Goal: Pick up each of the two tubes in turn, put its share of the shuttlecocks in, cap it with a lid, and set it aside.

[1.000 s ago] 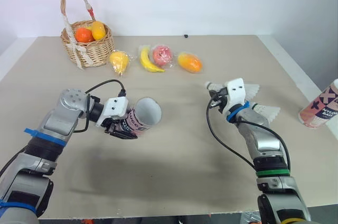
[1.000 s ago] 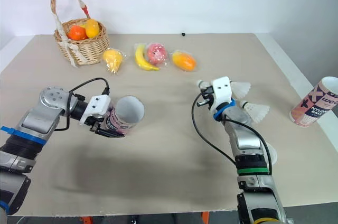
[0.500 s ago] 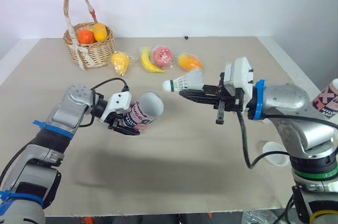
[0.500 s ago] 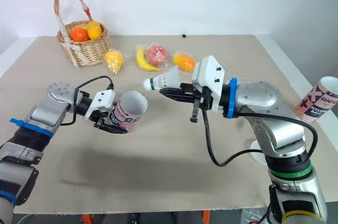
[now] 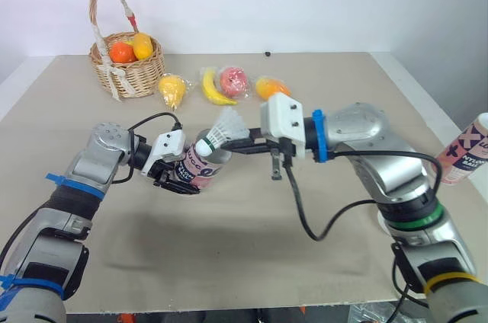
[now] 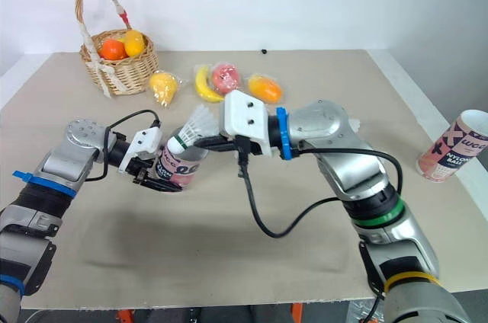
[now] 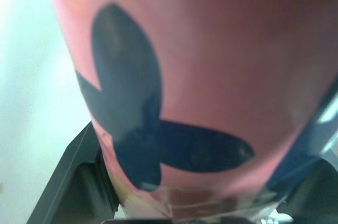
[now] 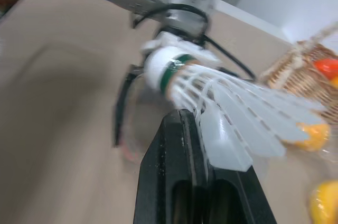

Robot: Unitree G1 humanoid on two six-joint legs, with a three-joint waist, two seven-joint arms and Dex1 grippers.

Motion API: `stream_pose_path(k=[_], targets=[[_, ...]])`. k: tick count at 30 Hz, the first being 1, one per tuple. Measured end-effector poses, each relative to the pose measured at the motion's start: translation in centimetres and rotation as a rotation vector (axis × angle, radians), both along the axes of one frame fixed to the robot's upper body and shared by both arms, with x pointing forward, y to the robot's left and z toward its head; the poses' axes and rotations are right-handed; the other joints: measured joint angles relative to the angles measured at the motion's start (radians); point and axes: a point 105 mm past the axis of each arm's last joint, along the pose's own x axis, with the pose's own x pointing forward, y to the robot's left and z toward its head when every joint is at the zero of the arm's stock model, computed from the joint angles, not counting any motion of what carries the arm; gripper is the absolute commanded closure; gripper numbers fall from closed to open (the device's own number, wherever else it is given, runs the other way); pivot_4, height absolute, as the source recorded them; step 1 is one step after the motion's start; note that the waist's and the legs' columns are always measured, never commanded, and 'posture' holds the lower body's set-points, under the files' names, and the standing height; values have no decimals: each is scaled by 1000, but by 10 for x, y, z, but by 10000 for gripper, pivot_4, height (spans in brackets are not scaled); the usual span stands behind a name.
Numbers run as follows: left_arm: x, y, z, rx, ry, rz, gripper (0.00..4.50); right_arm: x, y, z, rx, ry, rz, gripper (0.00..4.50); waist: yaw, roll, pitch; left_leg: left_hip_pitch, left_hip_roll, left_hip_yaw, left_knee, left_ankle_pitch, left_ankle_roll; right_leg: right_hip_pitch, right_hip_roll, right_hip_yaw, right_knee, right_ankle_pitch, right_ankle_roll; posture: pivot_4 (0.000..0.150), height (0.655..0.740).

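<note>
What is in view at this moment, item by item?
held tube: one, pink, tilted in the left gripper.
shuttlecock: one, white, cork at the held tube's mouth.
second tube: one, pink, standing, far right.
basket: one, wicker, far left, holding orange and yellow fruit.
wrapped fruit: four, yellow, yellow, red, orange, beside the basket.
table: one, beige.
left gripper: black, shut on the held tube.
right gripper: black, shut on the shuttlecock.

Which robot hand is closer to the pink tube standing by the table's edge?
Right. The right gripper holds a shuttlecock mid-table, well left of the standing tube; the left gripper, holding the other tube, is even farther left.
</note>
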Motion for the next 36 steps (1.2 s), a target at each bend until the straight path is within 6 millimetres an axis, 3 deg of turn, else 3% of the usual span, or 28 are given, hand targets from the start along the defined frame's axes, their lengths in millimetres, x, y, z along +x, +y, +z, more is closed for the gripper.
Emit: stream_pose_path(k=[2,3,8,22,28,31,36], targets=[[-1,-3,0,6,-9,-14,15122,-1,0,-1,-7,12,12,22750,3,1,0,-1,-1,0,0,0,0,-1,0,0,1,-1,0,1500,7298],[-1,-5,1,9,-15,-21,15122,-1,-1,1,-10,6,9,16010,7,0,0,-1,-1,0,0,0,0,-1,-1,0,1,-1,1,1500,7298],[-3,-11,2,11,-30,-42,15122,4,-11,7,-3,-14,-26,613,19,0,0,-2,-3,0,0,-1,-1,-1,-3,0,1,-2,6,1500,7298],[0,-9,0,1,-17,-26,15122,-6,-21,9,103,99,-17,613,20,0,0,-2,-4,-2,-1,-1,-1,0,-4,-1,1,-3,4,1500,7298],[2,-9,-1,0,-27,-34,15122,2,-17,6,187,161,-62,613,20,0,0,-1,-4,-2,0,0,0,0,-4,-1,1,-3,2,1500,7298],[3,-10,-1,-2,-30,-37,15122,10,-18,2,205,204,-104,8185,20,0,0,-1,-4,-2,0,0,0,1,-4,-1,1,-3,2,1500,7298],[3,-10,-1,-5,-35,-40,15122,14,-21,-6,221,265,-134,31133,20,0,0,-1,-4,-2,0,0,0,1,-4,-1,1,-3,2,1500,7298]])
